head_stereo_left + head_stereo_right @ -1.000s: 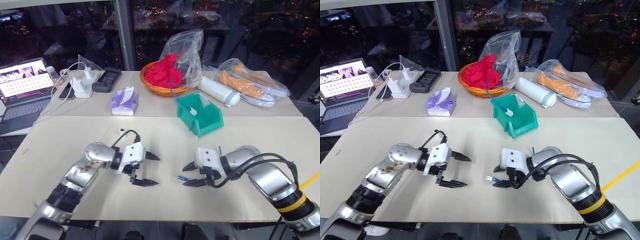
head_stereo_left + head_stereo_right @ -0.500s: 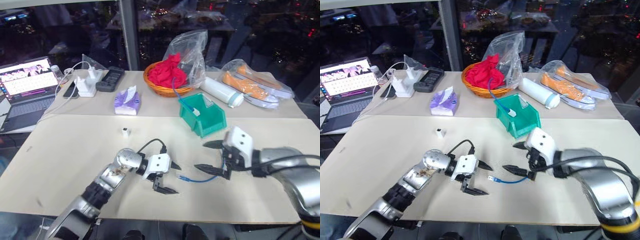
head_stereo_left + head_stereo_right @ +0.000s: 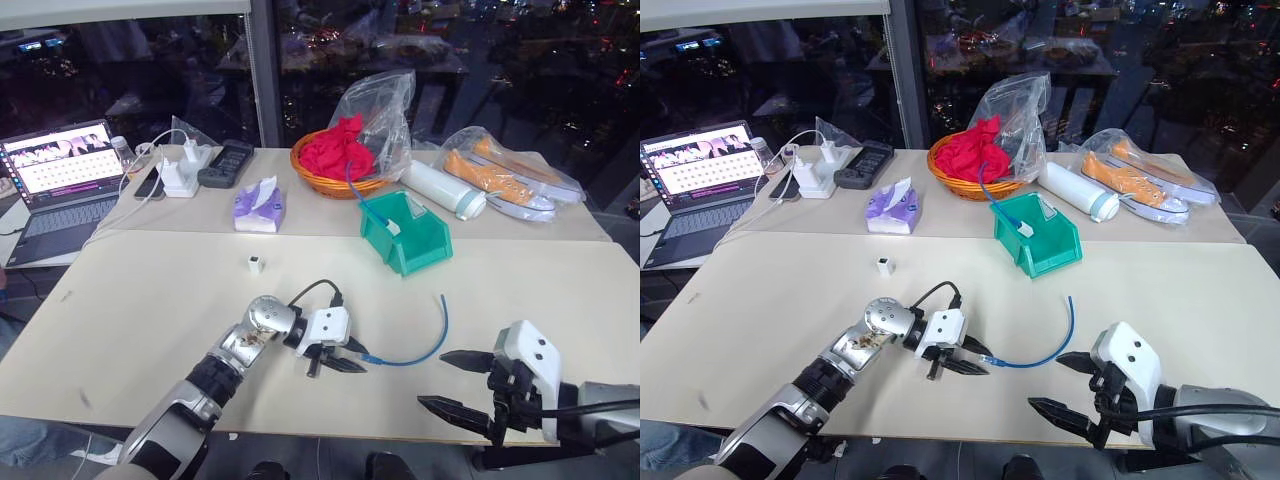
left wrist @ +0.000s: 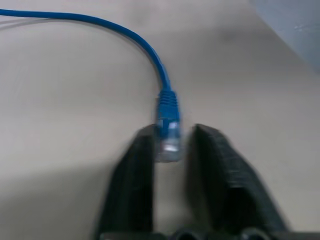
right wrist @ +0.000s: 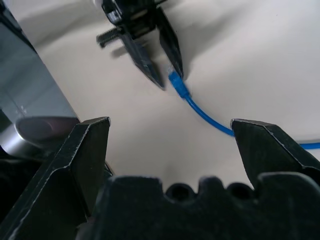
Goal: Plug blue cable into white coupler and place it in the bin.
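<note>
One end of cable, its clear plug, between parted fingers of left gripper; rest flat on table, running rightward away from fingertips, then curving toward bin. Right gripper spread, empty, near cable.

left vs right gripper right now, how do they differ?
The left gripper is partly open around the blue cable's clear plug; the right gripper stands wide open and holds nothing. The left sits low on the table at the cable's end; the right is clear of the cable, near the table's front edge. Both have two black fingers.
</note>
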`<action>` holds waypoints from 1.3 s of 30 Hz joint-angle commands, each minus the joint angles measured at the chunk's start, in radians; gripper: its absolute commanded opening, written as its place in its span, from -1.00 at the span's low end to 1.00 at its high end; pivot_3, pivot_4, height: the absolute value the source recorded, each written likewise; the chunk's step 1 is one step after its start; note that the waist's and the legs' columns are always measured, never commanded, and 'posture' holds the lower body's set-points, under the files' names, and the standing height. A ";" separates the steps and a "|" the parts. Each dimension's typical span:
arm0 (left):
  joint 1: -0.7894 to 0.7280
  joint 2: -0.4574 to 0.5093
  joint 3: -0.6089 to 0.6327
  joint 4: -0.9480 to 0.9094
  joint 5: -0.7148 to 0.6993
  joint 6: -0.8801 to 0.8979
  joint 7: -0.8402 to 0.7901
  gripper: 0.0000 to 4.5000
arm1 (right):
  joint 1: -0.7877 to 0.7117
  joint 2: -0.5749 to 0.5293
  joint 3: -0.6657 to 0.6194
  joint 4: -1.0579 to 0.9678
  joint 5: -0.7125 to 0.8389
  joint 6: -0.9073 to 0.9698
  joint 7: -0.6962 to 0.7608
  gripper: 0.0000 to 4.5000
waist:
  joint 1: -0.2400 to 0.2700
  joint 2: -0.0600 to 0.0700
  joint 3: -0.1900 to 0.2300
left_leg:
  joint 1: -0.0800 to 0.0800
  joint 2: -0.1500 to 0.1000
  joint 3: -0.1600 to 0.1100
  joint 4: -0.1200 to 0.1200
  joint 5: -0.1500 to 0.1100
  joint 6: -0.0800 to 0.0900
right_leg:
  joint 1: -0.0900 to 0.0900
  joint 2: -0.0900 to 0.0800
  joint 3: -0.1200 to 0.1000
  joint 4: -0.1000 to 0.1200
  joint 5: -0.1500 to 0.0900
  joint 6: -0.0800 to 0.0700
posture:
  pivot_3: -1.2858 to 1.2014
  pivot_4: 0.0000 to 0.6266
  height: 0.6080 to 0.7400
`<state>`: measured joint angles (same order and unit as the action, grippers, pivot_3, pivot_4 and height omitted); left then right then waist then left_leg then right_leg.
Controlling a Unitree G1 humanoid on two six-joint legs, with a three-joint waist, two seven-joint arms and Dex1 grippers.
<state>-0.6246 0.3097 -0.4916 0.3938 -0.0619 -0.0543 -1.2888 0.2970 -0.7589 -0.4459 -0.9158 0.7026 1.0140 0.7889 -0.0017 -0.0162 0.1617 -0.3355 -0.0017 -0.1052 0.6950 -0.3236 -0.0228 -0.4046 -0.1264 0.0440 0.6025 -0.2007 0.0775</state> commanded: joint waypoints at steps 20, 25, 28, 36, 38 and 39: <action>0.041 -0.060 0.111 -0.352 -0.152 0.391 0.135 -0.97 | 0.059 0.471 0.253 0.049 1.121 -0.464 -1.291 1.00 | -0.016 0.001 0.000 | 0.000 0.000 -0.003 -0.002 -0.001 0.001 | -0.002 0.001 -0.001 0.000 -0.002 -0.001 | 0.03 -0.52 1.00; 0.046 -0.068 0.113 -0.370 -0.162 0.413 0.160 -0.97 | 0.036 0.473 0.332 0.039 1.088 -0.524 -1.329 1.00 | -0.013 0.001 0.000 | -0.001 0.000 -0.003 -0.002 -0.001 0.001 | -0.002 0.001 -0.001 -0.001 -0.002 -0.001 | 0.03 -0.52 1.00; 0.048 -0.071 0.113 -0.373 -0.164 0.417 0.168 -0.97 | 0.041 0.460 0.350 0.032 1.082 -0.550 -1.333 1.00 | -0.012 0.001 0.000 | -0.001 0.000 -0.003 -0.003 -0.001 0.002 | -0.002 0.001 -0.001 -0.001 -0.002 -0.001 | 0.03 -0.52 1.00; 0.055 -0.074 0.109 -0.384 -0.179 0.436 0.169 -0.97 | 0.019 0.442 0.396 0.037 1.046 -0.595 -1.330 0.51 | -0.013 0.001 0.000 | -0.001 0.000 -0.003 -0.003 -0.001 0.002 | -0.002 0.001 -0.001 -0.002 -0.002 -0.001 | 0.03 -0.52 1.00; 0.055 -0.073 0.108 -0.383 -0.183 0.438 0.172 -0.97 | 0.017 0.437 0.400 0.037 1.040 -0.603 -1.325 0.21 | -0.013 0.001 0.000 | -0.001 0.000 -0.002 -0.003 -0.001 0.002 | -0.002 0.001 -0.001 -0.002 -0.002 -0.001 | 0.03 -0.52 1.00; 0.055 -0.072 0.108 -0.383 -0.185 0.439 0.174 -0.97 | 0.017 0.436 0.401 0.037 1.037 -0.608 -1.323 0.08 | -0.013 0.001 0.000 | -0.001 0.000 -0.003 -0.003 -0.001 0.002 | -0.002 0.001 -0.001 -0.002 -0.002 -0.001 | 0.03 -0.52 1.00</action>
<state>-0.5746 0.2400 -0.3834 0.0351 -0.2371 0.3771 -1.1159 0.3272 -0.3216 -0.0479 -0.8412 1.7406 0.4285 -0.5501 -0.0143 -0.0151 0.1621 -0.3363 -0.0013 -0.1078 0.6918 -0.3248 -0.0207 -0.4070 -0.1255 0.0433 0.6001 -0.2031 0.0761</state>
